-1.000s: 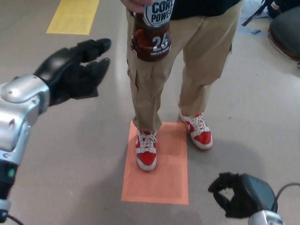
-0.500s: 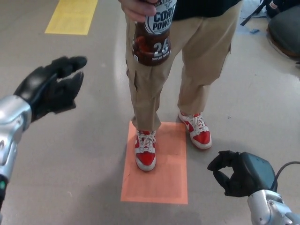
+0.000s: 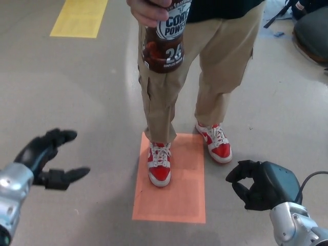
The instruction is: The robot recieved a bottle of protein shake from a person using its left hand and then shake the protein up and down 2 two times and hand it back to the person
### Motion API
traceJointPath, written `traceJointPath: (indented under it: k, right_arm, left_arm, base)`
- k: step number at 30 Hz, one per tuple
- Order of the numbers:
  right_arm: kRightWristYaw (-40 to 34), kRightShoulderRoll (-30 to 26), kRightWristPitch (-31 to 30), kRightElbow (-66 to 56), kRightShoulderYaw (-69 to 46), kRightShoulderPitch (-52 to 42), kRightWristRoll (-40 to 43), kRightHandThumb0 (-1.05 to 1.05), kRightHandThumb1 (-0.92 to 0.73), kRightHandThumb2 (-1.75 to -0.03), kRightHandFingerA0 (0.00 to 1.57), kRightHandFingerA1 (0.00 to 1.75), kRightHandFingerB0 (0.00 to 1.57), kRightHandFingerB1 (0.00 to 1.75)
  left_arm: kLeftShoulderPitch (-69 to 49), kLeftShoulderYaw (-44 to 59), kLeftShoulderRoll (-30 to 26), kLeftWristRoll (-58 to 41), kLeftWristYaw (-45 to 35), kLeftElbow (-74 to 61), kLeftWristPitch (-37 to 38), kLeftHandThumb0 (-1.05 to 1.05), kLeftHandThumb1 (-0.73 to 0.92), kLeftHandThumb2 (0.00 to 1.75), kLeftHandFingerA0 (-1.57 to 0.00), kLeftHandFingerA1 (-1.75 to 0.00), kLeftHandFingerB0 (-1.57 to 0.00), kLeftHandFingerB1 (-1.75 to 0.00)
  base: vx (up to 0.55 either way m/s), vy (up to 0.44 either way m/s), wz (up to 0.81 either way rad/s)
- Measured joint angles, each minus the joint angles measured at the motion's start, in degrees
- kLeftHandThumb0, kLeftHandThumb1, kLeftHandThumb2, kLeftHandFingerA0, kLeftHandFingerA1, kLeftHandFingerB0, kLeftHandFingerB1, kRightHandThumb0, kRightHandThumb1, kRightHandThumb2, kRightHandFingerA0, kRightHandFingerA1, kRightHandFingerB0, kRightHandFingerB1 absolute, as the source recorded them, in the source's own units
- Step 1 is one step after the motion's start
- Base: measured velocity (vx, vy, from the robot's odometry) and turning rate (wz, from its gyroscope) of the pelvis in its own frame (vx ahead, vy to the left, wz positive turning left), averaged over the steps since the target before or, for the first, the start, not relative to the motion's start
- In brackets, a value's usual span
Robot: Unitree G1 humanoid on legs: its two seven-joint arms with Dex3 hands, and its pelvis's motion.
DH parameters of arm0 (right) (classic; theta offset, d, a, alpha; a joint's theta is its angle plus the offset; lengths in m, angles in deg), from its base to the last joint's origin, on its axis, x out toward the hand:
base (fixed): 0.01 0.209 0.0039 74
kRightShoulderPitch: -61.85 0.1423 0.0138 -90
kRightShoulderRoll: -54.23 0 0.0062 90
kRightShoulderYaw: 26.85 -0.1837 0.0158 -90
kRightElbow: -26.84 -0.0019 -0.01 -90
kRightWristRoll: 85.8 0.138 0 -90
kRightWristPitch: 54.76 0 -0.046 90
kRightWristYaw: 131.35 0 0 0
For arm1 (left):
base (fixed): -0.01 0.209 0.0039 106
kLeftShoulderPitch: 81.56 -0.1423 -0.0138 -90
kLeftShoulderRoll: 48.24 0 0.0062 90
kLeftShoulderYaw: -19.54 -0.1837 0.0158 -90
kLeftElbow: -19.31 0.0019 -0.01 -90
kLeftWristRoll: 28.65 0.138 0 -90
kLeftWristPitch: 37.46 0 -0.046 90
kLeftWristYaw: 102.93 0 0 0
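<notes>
A person's hand (image 3: 148, 9) holds a brown protein shake bottle (image 3: 165, 38) with a white label at the top centre of the head view. My left hand (image 3: 47, 159) is low at the left edge, open, with fingers spread and nothing in it, far below and left of the bottle. At the lower right my right hand (image 3: 259, 184) has its fingers curled in on nothing.
The person stands in tan trousers and red-and-white sneakers (image 3: 159, 164) on an orange floor mat (image 3: 174, 200). A yellow floor marking (image 3: 79, 18) lies at the top left. A dark round object (image 3: 312, 33) sits at the top right.
My left hand has dropped from beside the bottle to low at the left edge, still open. The bottle stays in the person's hand. My right hand has barely moved.
</notes>
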Motion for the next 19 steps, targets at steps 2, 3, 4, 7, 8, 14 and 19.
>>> traceJointPath:
  k: [2,3,4,7,8,14,19]
  right_arm:
    - [0.2,0.0,0.0,0.0,-0.1,0.3,0.0,-0.39,-0.63,-0.85,0.94,0.67,0.92,0.55]
    - [0.3,0.0,-0.1,0.0,-0.1,0.3,0.0,-0.39,-0.61,-0.88,0.96,0.72,0.93,0.56]
    - [0.4,0.0,-0.1,0.0,-0.1,0.4,0.0,-0.40,-0.61,-0.88,0.97,0.74,0.93,0.56]
    - [0.5,0.0,-0.1,0.0,-0.1,0.4,0.0,-0.40,-0.63,-0.86,0.99,0.77,0.91,0.56]
    - [0.5,0.0,-0.2,0.0,-0.2,0.5,0.0,-0.40,-0.63,-0.86,0.99,0.77,0.91,0.56]
    - [1.1,0.0,-0.9,0.0,-0.7,0.9,0.0,-0.41,-0.64,-0.87,1.00,0.77,0.90,0.56]
    - [1.1,0.0,-1.3,0.0,-0.8,1.0,0.0,-0.40,-0.64,-0.87,0.98,0.77,0.89,0.56]
  left_arm:
    - [0.0,-1.7,0.1,1.5,2.3,3.1,1.9,-0.49,0.45,0.69,-0.26,-0.43,-0.08,-0.32]
    - [0.0,-2.5,0.2,2.2,3.4,4.4,2.8,-0.52,0.47,0.72,-0.27,-0.44,-0.07,-0.32]
    - [0.0,-3.1,0.2,2.7,4.2,5.4,3.5,-0.53,0.47,0.73,-0.27,-0.44,-0.06,-0.32]
    - [0.0,-5.4,0.3,4.7,7.4,8.7,6.1,-0.55,0.48,0.74,-0.28,-0.44,-0.07,-0.34]
    - [0.0,-6.0,0.3,5.3,8.4,9.6,6.9,-0.55,0.48,0.74,-0.28,-0.44,-0.07,-0.34]
    - [0.2,-9.9,0.3,9.1,14.1,13.7,11.4,-0.57,0.52,0.78,-0.28,-0.44,-0.07,-0.36]
    - [0.2,-12.0,0.3,11.9,18.6,15.7,15.0,-0.49,0.67,0.61,-0.37,-0.33,-0.17,-0.27]
  base:
    - [0.00,0.000,0.00]
    - [0.00,0.000,0.00]
    - [0.00,0.000,0.00]
    - [0.00,0.000,0.00]
    - [0.00,0.000,0.00]
    - [0.00,0.000,0.00]
    - [0.00,0.000,0.00]
